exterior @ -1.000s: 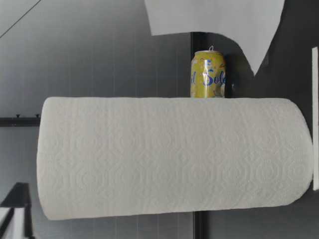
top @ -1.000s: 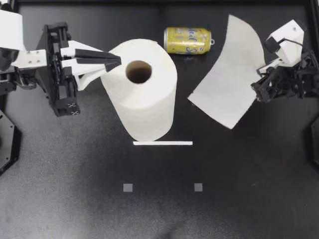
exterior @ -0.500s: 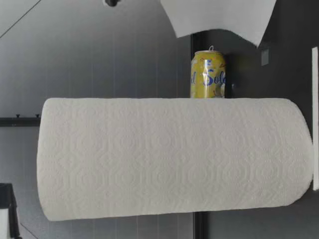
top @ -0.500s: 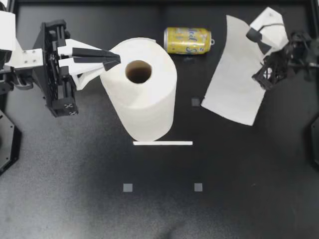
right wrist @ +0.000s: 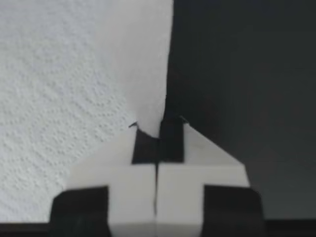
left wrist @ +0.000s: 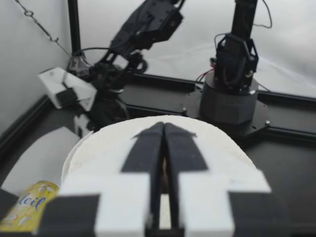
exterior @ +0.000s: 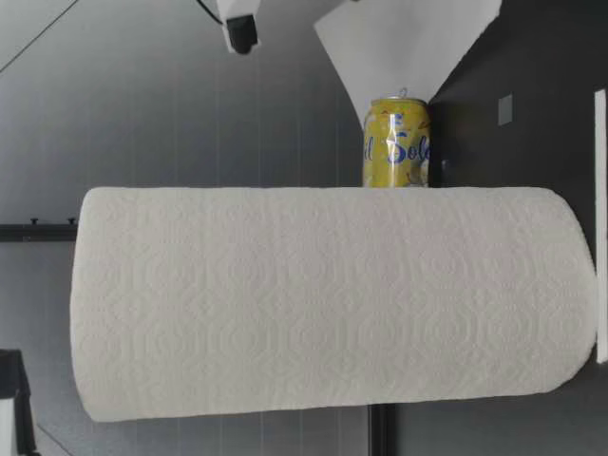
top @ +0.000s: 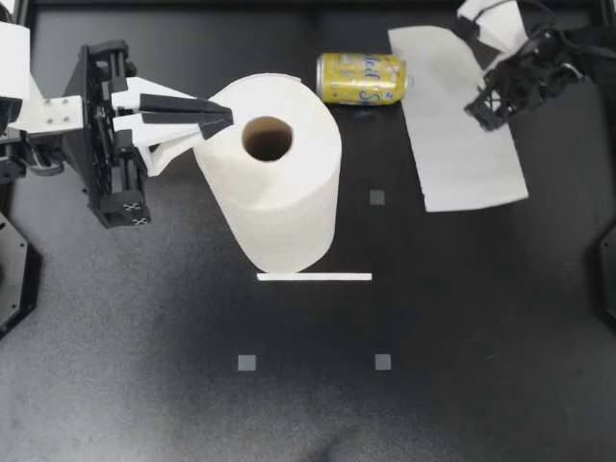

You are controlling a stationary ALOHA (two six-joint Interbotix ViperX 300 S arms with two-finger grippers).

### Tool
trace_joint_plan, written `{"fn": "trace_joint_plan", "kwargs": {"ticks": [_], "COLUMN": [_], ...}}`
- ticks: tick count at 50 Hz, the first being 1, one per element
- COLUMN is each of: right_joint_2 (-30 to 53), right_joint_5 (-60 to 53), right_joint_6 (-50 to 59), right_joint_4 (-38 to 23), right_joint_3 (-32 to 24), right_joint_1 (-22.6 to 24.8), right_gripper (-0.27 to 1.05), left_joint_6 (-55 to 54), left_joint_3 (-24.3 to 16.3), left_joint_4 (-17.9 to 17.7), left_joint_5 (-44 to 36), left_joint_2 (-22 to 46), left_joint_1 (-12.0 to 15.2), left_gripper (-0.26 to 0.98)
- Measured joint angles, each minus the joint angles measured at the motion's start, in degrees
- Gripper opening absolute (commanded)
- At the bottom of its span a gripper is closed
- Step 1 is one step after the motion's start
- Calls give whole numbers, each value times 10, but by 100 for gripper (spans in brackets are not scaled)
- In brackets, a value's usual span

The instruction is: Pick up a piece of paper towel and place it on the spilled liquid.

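Note:
A tall white paper towel roll [top: 274,173] stands upright in the middle of the table. My left gripper [top: 227,117] is shut, its tips resting at the roll's top rim [left wrist: 207,143]. My right gripper [top: 481,104] is shut on the edge of a loose paper towel sheet [top: 462,130], which lies on the table just right of a yellow can [top: 361,77] lying on its side. The right wrist view shows the pads [right wrist: 170,140] pinching the sheet's edge [right wrist: 74,74]. A faint dark patch [top: 364,112] lies in front of the can; I cannot tell if it is liquid.
A white strip [top: 314,277] lies at the roll's near side. Small grey squares [top: 247,363] mark the black table [top: 481,337]. In the low view the roll [exterior: 323,299] hides most of the table behind it; the can [exterior: 396,142] and sheet [exterior: 404,43] show beyond it.
My right gripper has swung toward the far edge and leftward with the sheet, which now lies next to the can. The left arm and the roll have not moved.

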Motion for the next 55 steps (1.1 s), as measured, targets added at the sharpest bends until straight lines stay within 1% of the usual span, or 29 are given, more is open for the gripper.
{"fn": "trace_joint_plan", "kwargs": {"ticks": [10,16,26,32,36,40,44,47,50,55], "right_joint_2": [25,26,26,26,26,25,25,25,22,18], "right_joint_5": [-1,-4,-9,-10,-11,-10,-10,-10,-10,-10], "right_joint_6": [5,8,12,23,30,39,48,54,56,56], "right_joint_4": [0,0,0,0,0,0,0,0,0,0], "right_joint_3": [-31,-34,-36,-35,-36,-36,-36,-35,-35,-34], "right_joint_1": [-18,-30,-30,-30,-30,-30,-30,-30,-30,-30], "right_gripper": [-17,-17,-14,-3,11,28,50,62,67,66], "left_joint_6": [0,-1,0,-1,-1,0,0,0,0,0], "left_joint_3": [1,0,1,1,1,1,2,2,3,2], "left_joint_4": [0,0,0,0,-1,0,0,0,0,0], "left_joint_5": [0,0,0,0,0,0,0,0,0,0], "left_joint_2": [-9,-15,-15,-16,-16,-15,-16,-15,-16,-16], "left_joint_1": [-1,-1,-2,-2,-2,-2,-2,-2,-1,-2], "left_gripper": [10,10,10,10,10,10,10,10,10,10]}}
